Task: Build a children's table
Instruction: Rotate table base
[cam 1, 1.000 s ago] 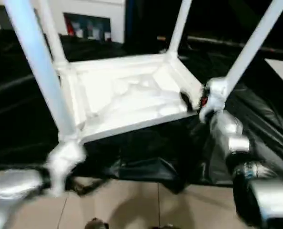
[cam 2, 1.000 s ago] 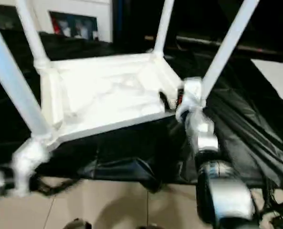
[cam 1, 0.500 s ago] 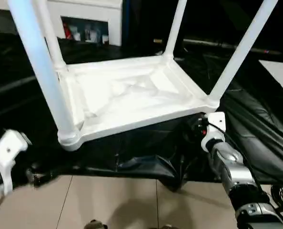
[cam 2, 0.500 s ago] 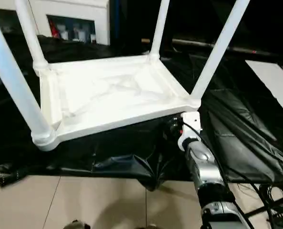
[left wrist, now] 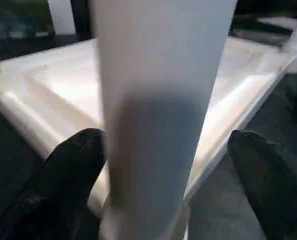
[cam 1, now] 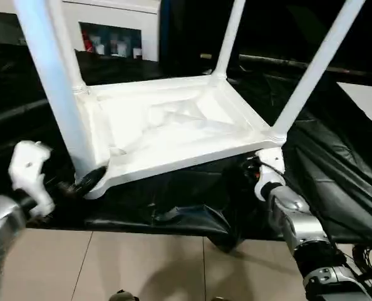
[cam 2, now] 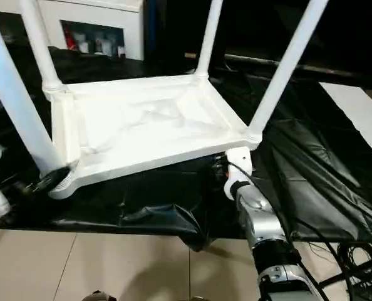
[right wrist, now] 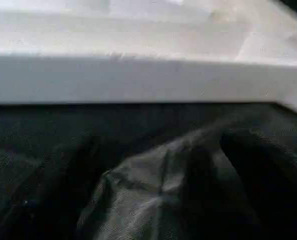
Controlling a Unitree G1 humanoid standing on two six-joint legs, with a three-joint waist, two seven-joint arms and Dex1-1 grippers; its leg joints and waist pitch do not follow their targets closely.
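Observation:
The children's table top (cam 1: 173, 125) lies upside down on a black sheet, ribbed underside up. All four white legs stand up from its corner sockets. My left gripper (left wrist: 163, 145) is open, with its black fingers (left wrist: 68, 185) on either side of the front left leg (cam 1: 54, 81), low by the socket. One finger is close against the leg and the other stands apart from it. My right gripper (cam 2: 218, 168) is open just below the front right corner (cam 1: 275, 135), under the front right leg (cam 1: 311, 69). Only the sheet (right wrist: 153, 170) lies between its fingers.
The black sheet (cam 1: 173, 200) hangs in folds over the near edge of the work surface, above a tiled floor (cam 1: 142, 263). A white cabinet (cam 1: 111, 25) with glass doors stands at the back left. A white panel (cam 1: 369, 100) lies at the right, and cables (cam 2: 355, 263) trail at the lower right.
My left gripper swung out to the left, then came back in around the front left leg. My right gripper dropped from the front right leg's base to just under that corner.

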